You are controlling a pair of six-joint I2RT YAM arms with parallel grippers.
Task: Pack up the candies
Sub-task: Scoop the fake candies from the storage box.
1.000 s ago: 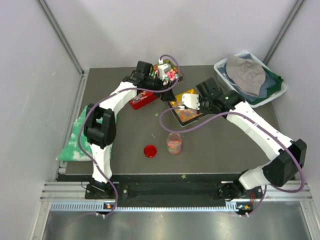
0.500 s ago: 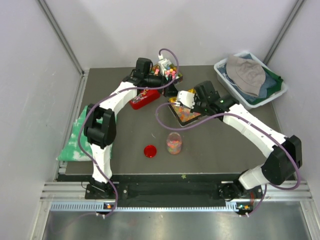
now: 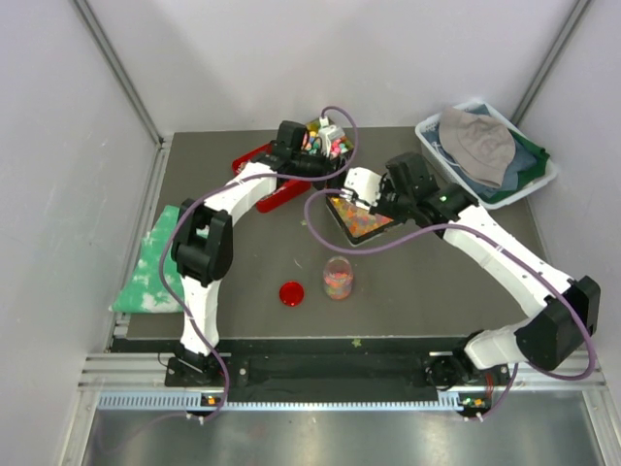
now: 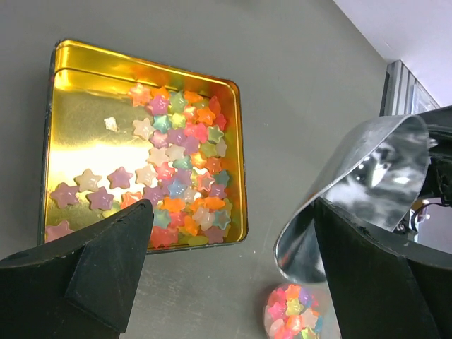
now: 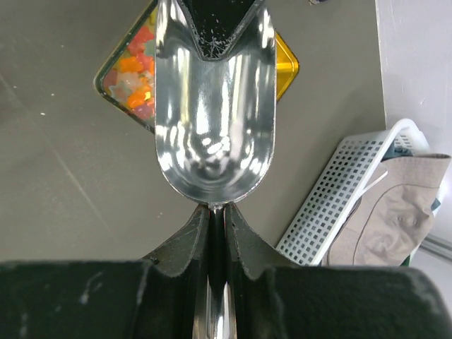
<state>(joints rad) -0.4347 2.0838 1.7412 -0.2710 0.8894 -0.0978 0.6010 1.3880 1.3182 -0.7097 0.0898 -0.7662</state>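
The candies (image 4: pixel 180 173) are small glossy stars in orange, pink, yellow and green, piled at one side of a gold tray (image 4: pixel 78 99), which also shows in the top view (image 3: pixel 361 221). More candies fill a small clear jar (image 3: pixel 337 279), seen at the bottom edge of the left wrist view (image 4: pixel 292 315). My right gripper (image 5: pixel 217 212) is shut on the handle of a shiny metal scoop (image 5: pixel 212 106), which is empty and hangs above the tray's edge. My left gripper (image 4: pixel 233 282) is open wide with nothing between its fingers, above the table next to the tray and close to the scoop (image 4: pixel 353 198).
A red lid (image 3: pixel 291 293) lies left of the jar. A red tin (image 3: pixel 277 194) and a tin of wrapped sweets (image 3: pixel 325 131) sit at the back under the left arm. A white basket of clothes (image 3: pixel 485 150) stands at the back right, a green cloth (image 3: pixel 150 272) at the left edge.
The left arm has swung its wrist to the right, toward the tray. The right gripper with the scoop has shifted slightly left and back over the tray.
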